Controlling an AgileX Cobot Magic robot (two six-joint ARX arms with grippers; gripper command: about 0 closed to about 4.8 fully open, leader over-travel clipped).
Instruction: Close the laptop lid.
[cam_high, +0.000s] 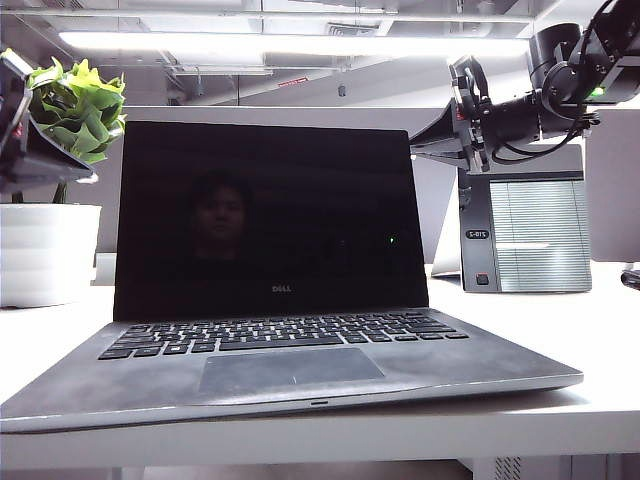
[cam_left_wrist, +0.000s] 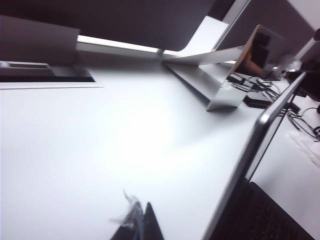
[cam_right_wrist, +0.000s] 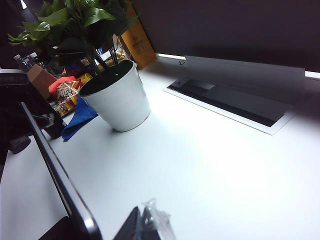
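The laptop (cam_high: 300, 375) stands open on the white table, its black keys and grey trackpad facing the exterior camera. The laptop lid (cam_high: 268, 215) is upright, showing its glossy black Dell screen. My left gripper (cam_high: 80, 170) hangs behind the lid's upper left corner, apart from it; my right gripper (cam_high: 435, 140) hangs behind the upper right corner. In the left wrist view the left gripper (cam_left_wrist: 142, 220) is shut on nothing, with the lid's thin edge (cam_left_wrist: 265, 135) beside it. In the right wrist view the right gripper (cam_right_wrist: 142, 225) is also shut and empty, close to the lid's edge (cam_right_wrist: 55, 170).
A white pot with a green plant (cam_high: 50, 250) stands behind the laptop at the left, also in the right wrist view (cam_right_wrist: 117, 97). A grey-black slatted box (cam_high: 525, 235) stands at the back right. A silver monitor stand (cam_left_wrist: 220, 95) and a cable slot (cam_right_wrist: 225, 107) lie behind the lid.
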